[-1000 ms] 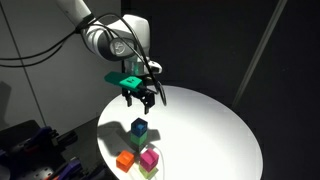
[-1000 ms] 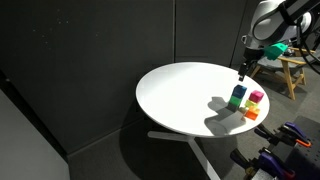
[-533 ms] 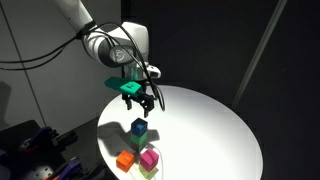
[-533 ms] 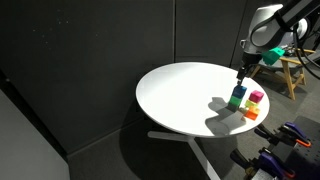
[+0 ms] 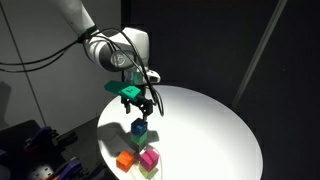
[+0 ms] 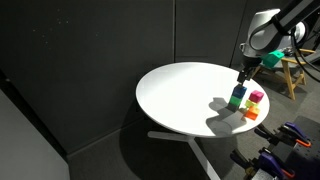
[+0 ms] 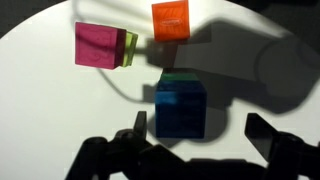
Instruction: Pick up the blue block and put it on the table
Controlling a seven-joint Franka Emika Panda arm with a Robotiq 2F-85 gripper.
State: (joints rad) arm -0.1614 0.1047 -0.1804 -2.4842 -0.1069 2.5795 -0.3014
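Note:
The blue block (image 5: 139,125) stands on top of a green cube (image 5: 139,134) near the edge of the round white table (image 5: 215,125). It also shows in another exterior view (image 6: 238,91) and in the wrist view (image 7: 180,108), where a green rim (image 7: 181,76) peeks out beneath it. My gripper (image 5: 140,104) hangs just above the blue block, open and empty. In the wrist view its two dark fingers (image 7: 200,135) stand wide apart, with the block ahead of them, nearer one finger.
A magenta cube (image 7: 98,44) sits on a yellow-green cube (image 7: 131,48), and an orange cube (image 7: 171,19) lies close by. All stand near the table's edge (image 6: 250,112). The wide white tabletop (image 6: 180,90) stretches away from them. The background is dark.
My gripper has come down and shifted slightly toward the blue block. The cubes have not moved.

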